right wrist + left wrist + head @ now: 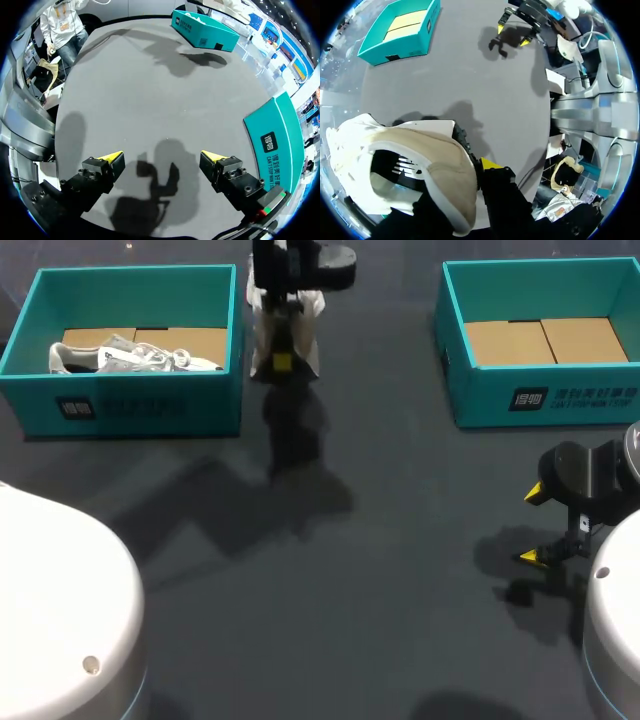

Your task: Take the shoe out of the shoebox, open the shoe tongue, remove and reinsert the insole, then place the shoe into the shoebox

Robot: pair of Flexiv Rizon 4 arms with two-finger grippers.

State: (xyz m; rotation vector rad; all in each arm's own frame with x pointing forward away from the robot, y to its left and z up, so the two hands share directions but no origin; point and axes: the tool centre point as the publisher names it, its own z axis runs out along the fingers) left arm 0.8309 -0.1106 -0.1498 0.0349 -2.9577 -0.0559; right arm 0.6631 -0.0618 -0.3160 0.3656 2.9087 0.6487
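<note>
Left gripper (282, 362) is clenching the white shoe (435, 170) and holding it clear of the worktop (350, 620), at the far side between the 2 teal boxes. Only 1 yellow tip is showing in the left wrist view, pressing the shoe's outer side; the other finger is hiding behind or inside the shoe, so the grip is being inferred from the shoe hanging free. Right gripper (161, 157) is hovering released and empty, low over the near right of the worktop, just beside the right shoebox (540, 400), which is showing only its cardboard floor. From it the shoe is lying well apart, ahead and toward the left arm's side, so the right arm is probably looking at a long diagonal reach for the tongue. The shoe's long axis is reading as roughly downward in the head view, but it is foreshortened and half covered by the arm. The dark insole is showing inside the shoe's opening in the left wrist view. A second shoe (130, 355) is lying in the left shoebox (130, 410).
</note>
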